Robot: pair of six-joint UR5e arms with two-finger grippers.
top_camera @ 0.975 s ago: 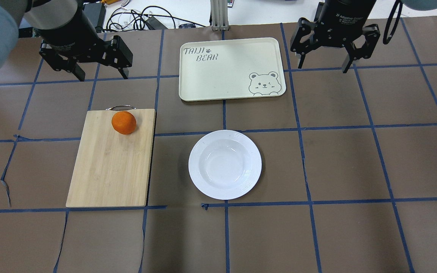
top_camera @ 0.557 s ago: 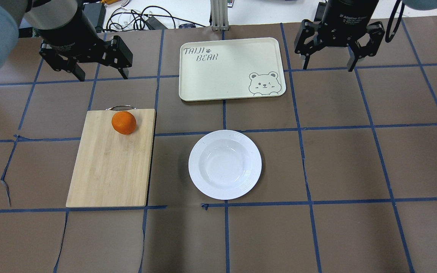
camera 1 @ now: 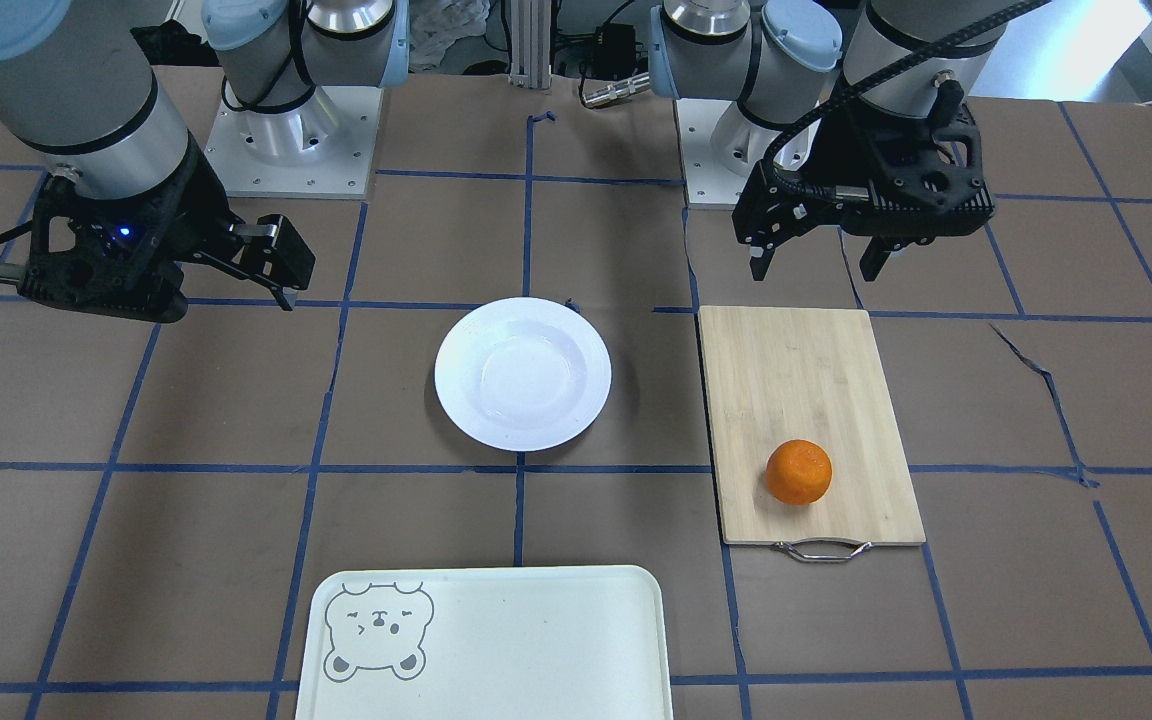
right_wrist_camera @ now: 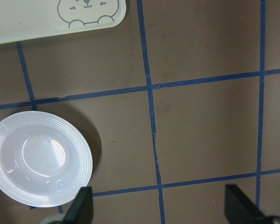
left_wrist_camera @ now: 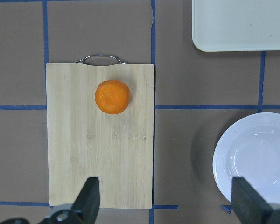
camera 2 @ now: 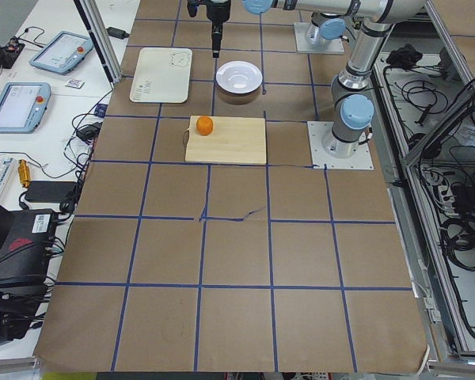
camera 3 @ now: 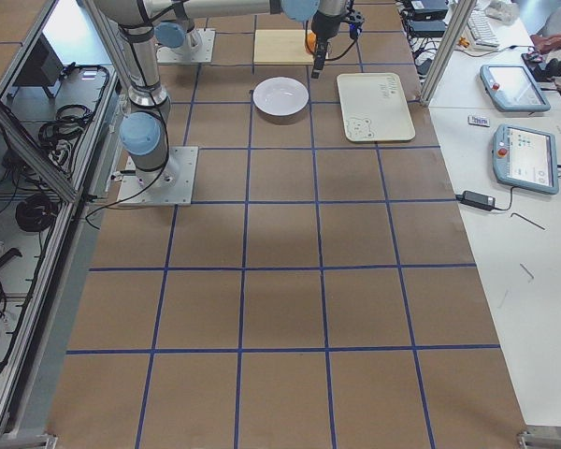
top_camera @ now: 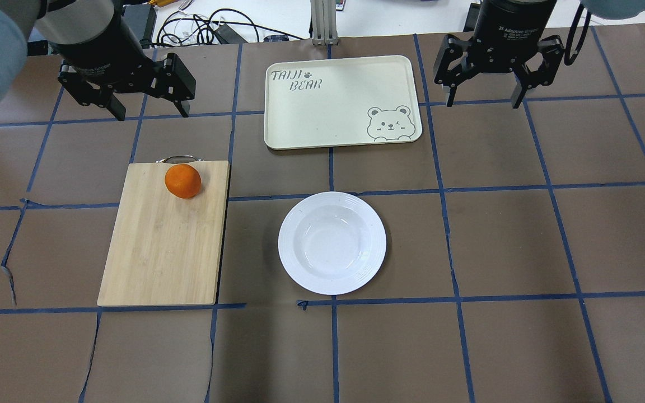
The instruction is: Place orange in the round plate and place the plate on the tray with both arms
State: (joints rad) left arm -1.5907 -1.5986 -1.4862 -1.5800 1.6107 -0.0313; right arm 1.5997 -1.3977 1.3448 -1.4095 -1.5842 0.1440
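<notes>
The orange (top_camera: 182, 181) (camera 1: 799, 472) (left_wrist_camera: 112, 97) rests on the far end of a bamboo cutting board, near its metal handle. A white round plate (top_camera: 332, 243) (camera 1: 523, 373) (right_wrist_camera: 37, 158) lies with nothing in it at the table's middle. The cream tray (top_camera: 333, 101) (camera 1: 496, 640) with the bear face lies beyond the plate. My left gripper (top_camera: 150, 112) (camera 1: 816, 270) (left_wrist_camera: 164, 193) hangs open in the air beyond the board, holding nothing. To the right of the tray, my right gripper (top_camera: 483, 103) (right_wrist_camera: 159, 203) is also open, high above the table.
The bamboo cutting board (top_camera: 163, 235) (camera 1: 811, 420) lies left of the plate, handle pointing away from the robot. Brown mat with blue tape lines covers the table. Cables (top_camera: 205, 28) and tablets (camera 2: 16, 103) lie past the far edge.
The right gripper has shifted slightly to the right over the table. The left gripper, orange, plate and tray stay where they were.
</notes>
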